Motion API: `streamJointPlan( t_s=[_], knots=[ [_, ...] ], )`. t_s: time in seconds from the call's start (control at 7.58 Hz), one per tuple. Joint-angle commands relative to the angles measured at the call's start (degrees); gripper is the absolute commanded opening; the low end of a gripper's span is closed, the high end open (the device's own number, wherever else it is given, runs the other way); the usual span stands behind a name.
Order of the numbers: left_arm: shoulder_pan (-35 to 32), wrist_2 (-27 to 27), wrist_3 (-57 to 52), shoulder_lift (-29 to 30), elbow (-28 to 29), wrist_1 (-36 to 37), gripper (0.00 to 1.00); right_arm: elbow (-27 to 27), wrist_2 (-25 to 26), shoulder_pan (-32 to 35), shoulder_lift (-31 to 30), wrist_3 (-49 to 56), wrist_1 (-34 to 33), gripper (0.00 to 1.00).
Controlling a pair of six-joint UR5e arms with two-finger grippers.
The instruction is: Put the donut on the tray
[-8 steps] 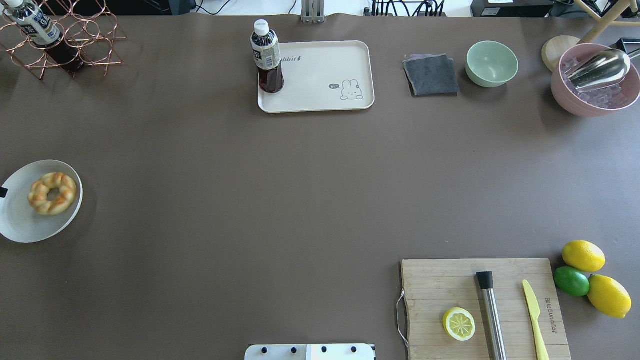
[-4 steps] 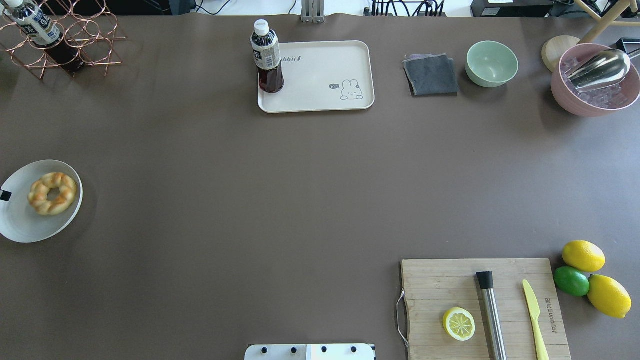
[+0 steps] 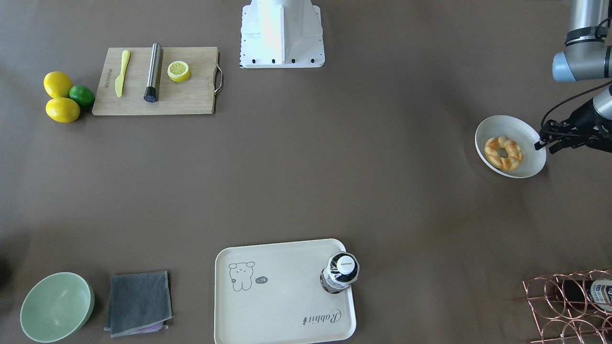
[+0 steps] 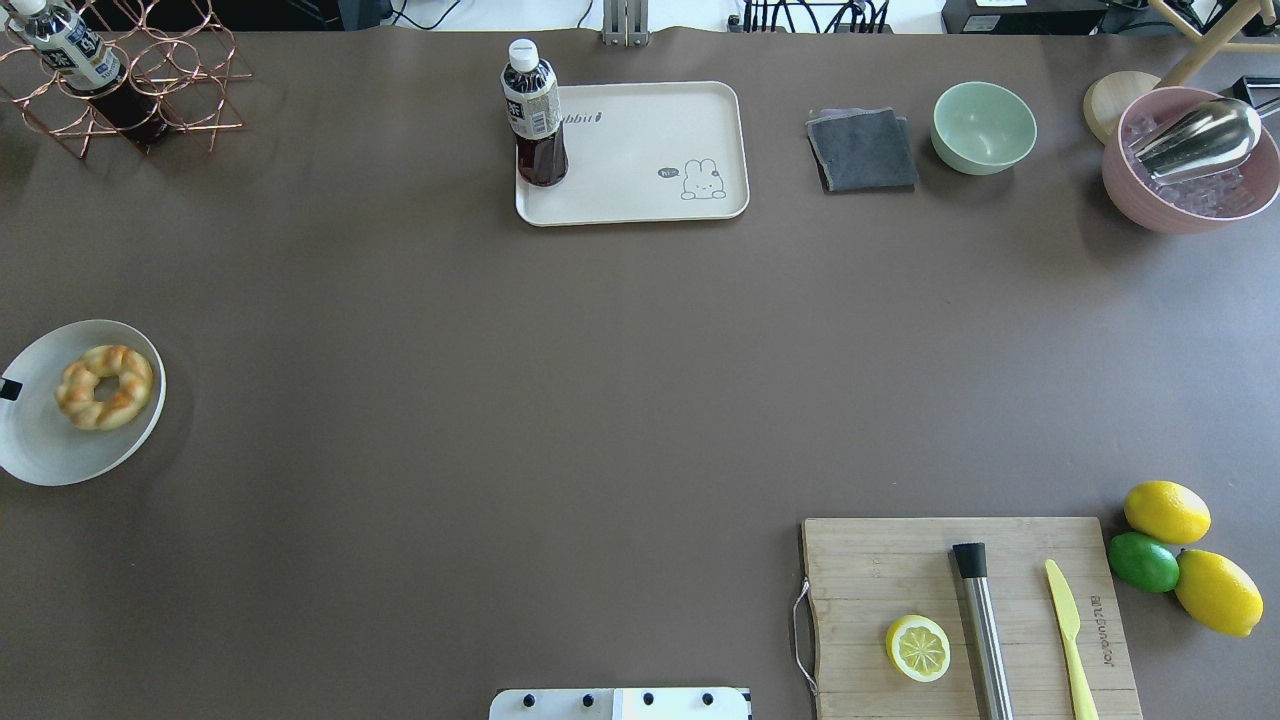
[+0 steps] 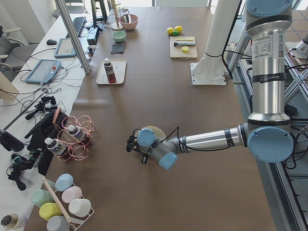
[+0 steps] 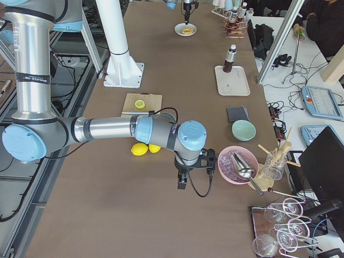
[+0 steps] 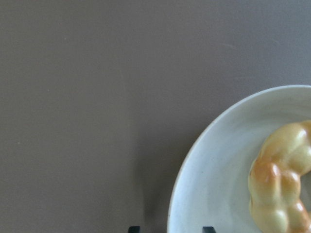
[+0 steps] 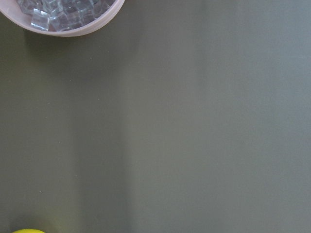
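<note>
The donut [image 4: 104,386] lies on the round white plate [image 4: 40,450] at the table's left edge, well apart from the far tray [image 4: 640,190], which carries a bottle [image 4: 535,115]. The far-right pink bowl [image 4: 1130,195] holds ice cubes [image 4: 1205,197] and a scoop [image 4: 1200,135]. The left gripper [image 3: 544,144], at the plate's rim, has its fingers apart and grips nothing. The right gripper [image 6: 183,181] is wide open.

The donut [image 4: 104,387], a golden twisted ring with orange-brown glazed patches, lies flat on a round white plate [image 4: 40,455] at the left edge of the desk [image 4: 560,400]. The cream tray [image 4: 640,150], with a rabbit drawing, sits flat at the far middle, well apart from it.
</note>
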State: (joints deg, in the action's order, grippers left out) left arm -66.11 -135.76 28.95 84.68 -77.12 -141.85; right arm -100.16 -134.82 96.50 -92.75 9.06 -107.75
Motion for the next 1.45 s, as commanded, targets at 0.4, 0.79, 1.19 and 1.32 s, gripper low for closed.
streamJointPlan(
  t_s=[0.4, 0.79, 1.19, 1.32],
  knots=[
    [0.01, -0.03, -0.56, 0.84, 0.92, 0.0, 0.0, 0.14, 0.26, 0.0, 0.47, 0.43, 0.0, 1.0],
    [-0.07, -3.52, 0.05, 1.01, 0.05, 0.08, 0.0, -0.13, 0.26, 0.0, 0.38, 0.43, 0.0, 1.0],
    [-3.75, -16.08, 6.68, 3.82, -1.7, 1.05, 0.0, 0.05, 0.17, 0.0, 0.29, 0.26, 0.0, 1.0],
    [-3.59, -15.07, 11.69, 3.74, -6.5, 1.05, 0.0, -0.12, 0.08, 0.0, 0.29, 0.26, 0.0, 1.0]
  ],
)
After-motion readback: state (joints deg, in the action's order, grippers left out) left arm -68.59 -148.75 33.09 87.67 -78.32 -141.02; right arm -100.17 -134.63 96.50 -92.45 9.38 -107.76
